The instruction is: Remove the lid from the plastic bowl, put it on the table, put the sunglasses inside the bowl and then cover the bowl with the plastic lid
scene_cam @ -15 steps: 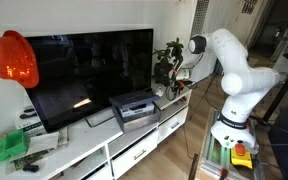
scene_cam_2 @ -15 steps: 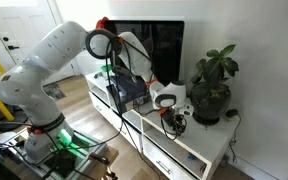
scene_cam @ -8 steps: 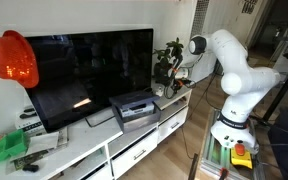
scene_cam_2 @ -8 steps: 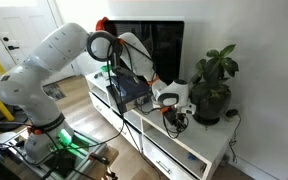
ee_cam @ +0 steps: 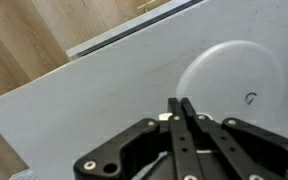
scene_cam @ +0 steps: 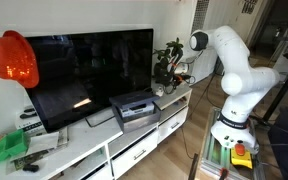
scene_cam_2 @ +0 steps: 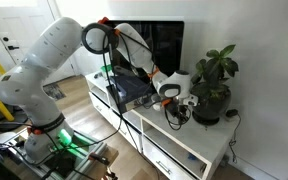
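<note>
Hovering over the table [ee_cam: 94,110], our gripper [ee_cam: 181,104] had its fingers pressed together on a thin rim. The plastic bowl [ee_cam: 229,85] hung from them, in the open, we judged.

The arm [scene_cam: 234,65] is glossy white, made of fat rounded segments with dark grey rings at the joints. It stands at the right of one exterior frame and the upper left of the other. A thin black cable [scene_cam_2: 111,65] runs down beside its forearm. The gripper [ee_cam: 181,104], low in the wrist view, is matte black, with flat link bars and round pivot pins.
</note>
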Controlling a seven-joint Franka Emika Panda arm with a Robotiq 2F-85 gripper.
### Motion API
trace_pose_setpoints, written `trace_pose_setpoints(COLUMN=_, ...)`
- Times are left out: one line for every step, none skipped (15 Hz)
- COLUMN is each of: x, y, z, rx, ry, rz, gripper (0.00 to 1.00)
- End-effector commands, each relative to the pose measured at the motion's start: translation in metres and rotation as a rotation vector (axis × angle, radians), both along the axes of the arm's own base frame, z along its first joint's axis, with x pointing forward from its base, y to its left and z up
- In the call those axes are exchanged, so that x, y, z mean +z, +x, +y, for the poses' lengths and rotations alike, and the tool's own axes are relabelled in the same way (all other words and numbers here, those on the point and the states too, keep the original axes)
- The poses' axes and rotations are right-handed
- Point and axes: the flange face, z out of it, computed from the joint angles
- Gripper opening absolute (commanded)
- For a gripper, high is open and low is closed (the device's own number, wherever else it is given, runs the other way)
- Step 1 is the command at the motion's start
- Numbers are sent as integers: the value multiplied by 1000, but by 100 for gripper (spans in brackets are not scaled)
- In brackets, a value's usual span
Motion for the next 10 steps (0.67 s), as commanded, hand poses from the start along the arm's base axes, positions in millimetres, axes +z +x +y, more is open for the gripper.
trace_pose_setpoints(x=56, y=-12, z=10, rx=42, ry=-18, rz=1, gripper=1)
trace_pose_setpoints(x=72, y=-14, z=15, rx=69, ry=-14, rz=-17, gripper=1)
trace_pose_setpoints(x=87, y=-14, z=20, rx=97, ry=-19, rz=-48, gripper=1)
trace_pose_setpoints(x=103, y=-15, z=25, rx=126, ry=-15, rz=-68, gripper=1)
trace_pose_setpoints(x=117, y=-16, z=33, rx=161, ry=-13, rz=-92, gripper=1)
trace_pose_setpoints(x=131, y=-16, z=41, rx=193, ry=-4, rz=-112, gripper=1)
trace_pose_setpoints(x=142, y=-16, z=48, rx=216, ry=3, rz=-129, gripper=1)
trace_pose_setpoints(x=151, y=-14, z=56, rx=236, ry=17, rz=-147, gripper=1)
trace_pose_setpoints(x=157, y=-13, z=64, rx=252, ry=27, rz=-167, gripper=2)
trace_pose_setpoints(x=162, y=-9, z=70, rx=263, ry=43, rz=-185, gripper=1)
